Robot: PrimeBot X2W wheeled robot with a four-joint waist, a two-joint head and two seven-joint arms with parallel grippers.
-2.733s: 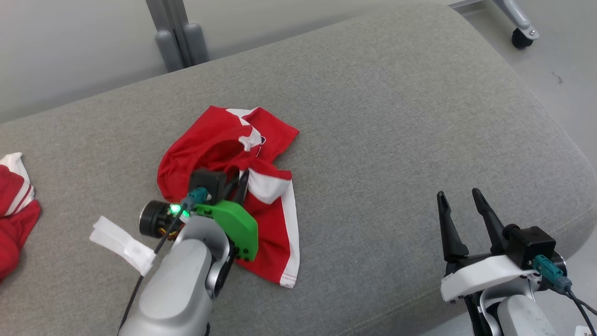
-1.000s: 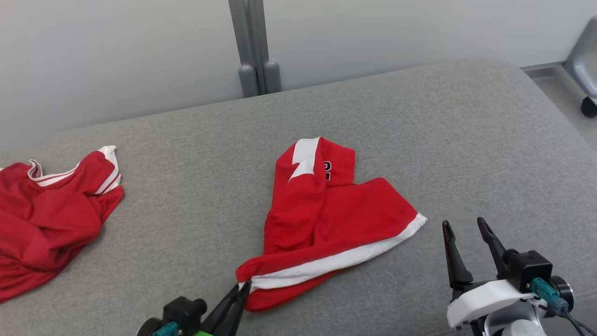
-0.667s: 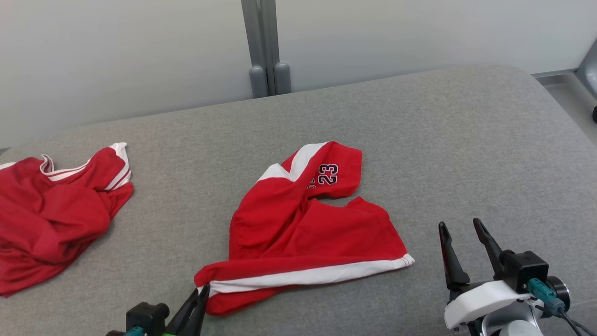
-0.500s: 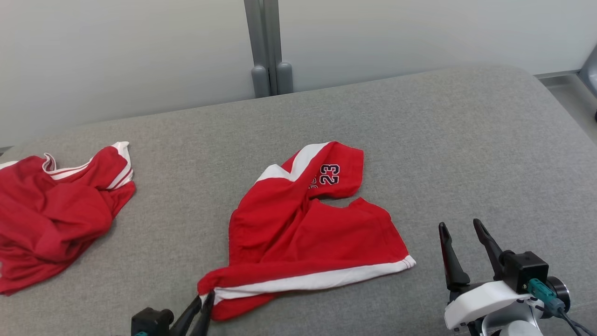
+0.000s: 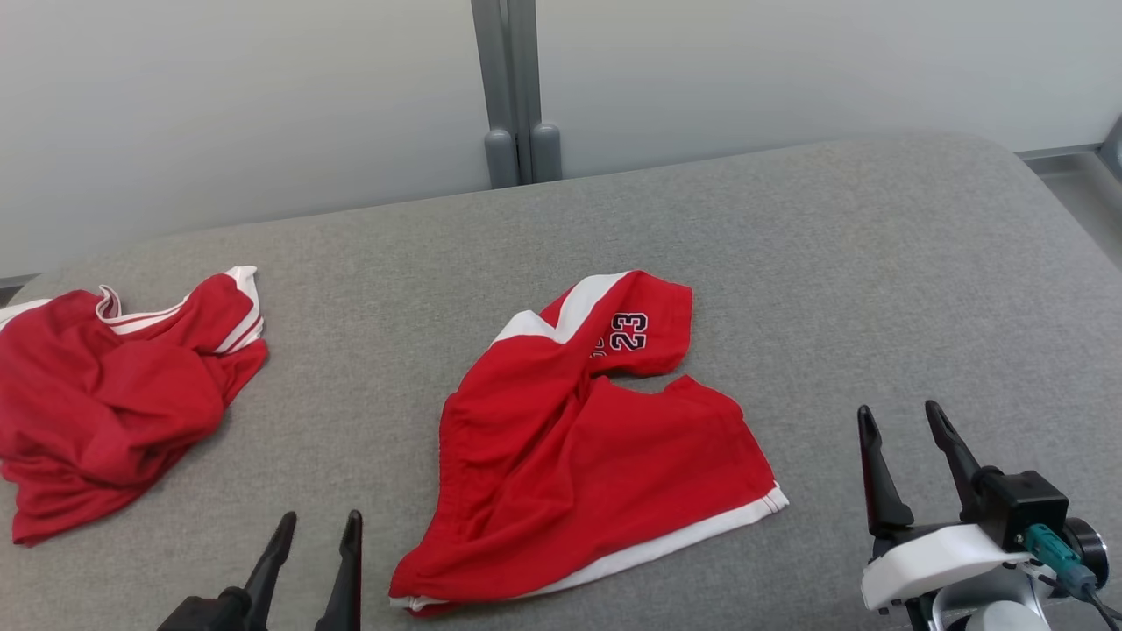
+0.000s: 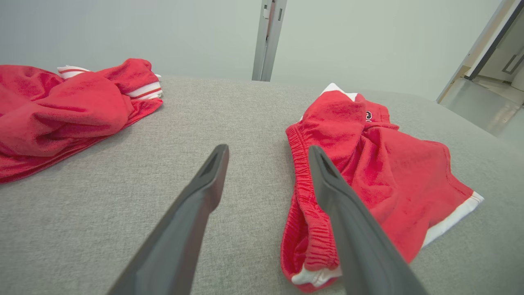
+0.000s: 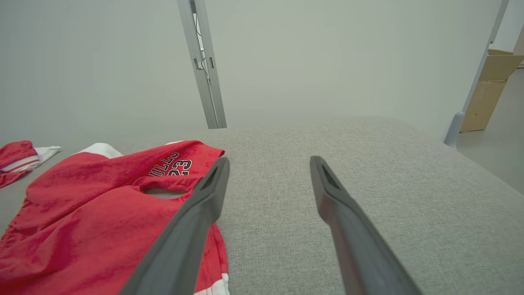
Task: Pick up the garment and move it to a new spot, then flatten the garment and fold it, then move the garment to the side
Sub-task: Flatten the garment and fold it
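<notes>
The garment [image 5: 596, 456] is a pair of red shorts with white trim and a "23" print, lying loosely spread in the middle of the grey cushion [image 5: 789, 263]. It also shows in the left wrist view [image 6: 368, 172] and the right wrist view [image 7: 102, 205]. My left gripper [image 5: 317, 535] stands open just left of the garment's near corner, nothing between its fingers. My right gripper [image 5: 903, 421] stands open to the garment's right, apart from it.
A second red and white garment [image 5: 114, 386] lies crumpled at the cushion's left end. A grey post [image 5: 517, 96] rises along the wall behind. The cushion's right edge drops to the floor, where a cardboard box [image 7: 491, 90] stands.
My left gripper has opened and let go of the garment's near corner, which has dropped flat onto the cushion. The gripper now sits a little left of the cloth. The right arm has shifted slightly to the right.
</notes>
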